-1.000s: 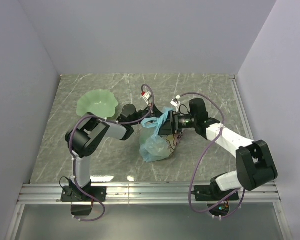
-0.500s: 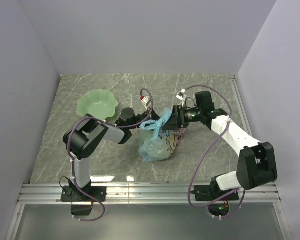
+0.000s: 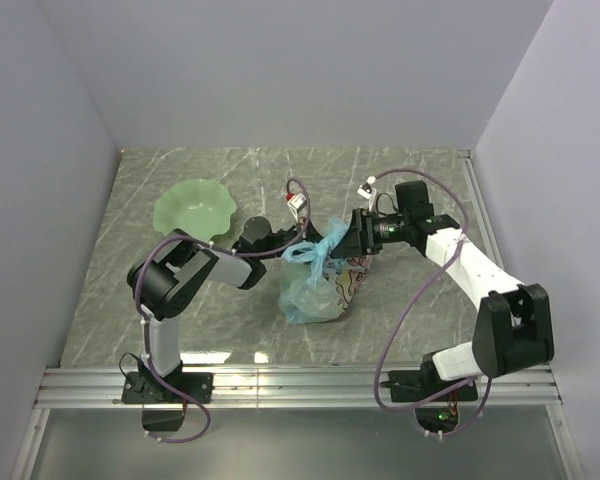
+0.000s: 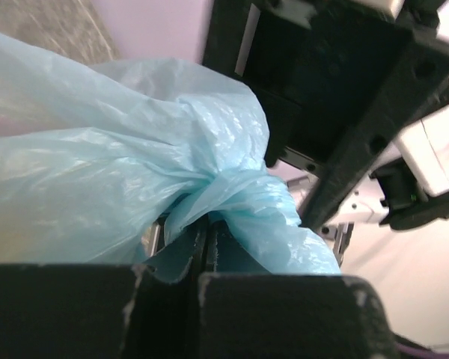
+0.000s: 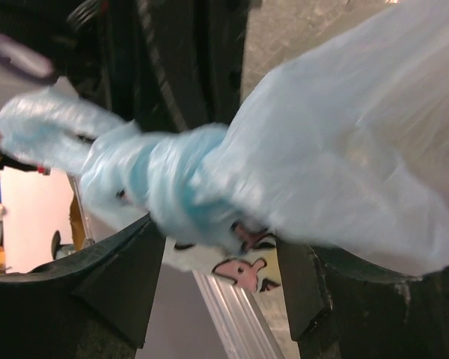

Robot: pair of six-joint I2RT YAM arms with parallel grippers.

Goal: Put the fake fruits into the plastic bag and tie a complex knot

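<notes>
The light-blue plastic bag (image 3: 315,292) stands bulging in the middle of the table, its handles twisted together on top. The fake fruits are hidden inside it. My left gripper (image 3: 298,238) is shut on a bag handle (image 4: 232,202) from the left. My right gripper (image 3: 348,238) is open at the right of the knot, its fingers (image 5: 112,284) standing either side of the twisted handle (image 5: 172,187) without pinching it. The bag fills both wrist views, as in the right wrist view (image 5: 359,134).
The pale green wavy-edged dish (image 3: 193,207) stands at the back left, beside my left arm. A printed cartoon pattern (image 3: 350,275) shows on the bag's right side. Grey walls close in the table on three sides.
My right gripper has narrowed a little around the bag handle. The handle now stands up looser above the knot. My left gripper has kept its hold.
</notes>
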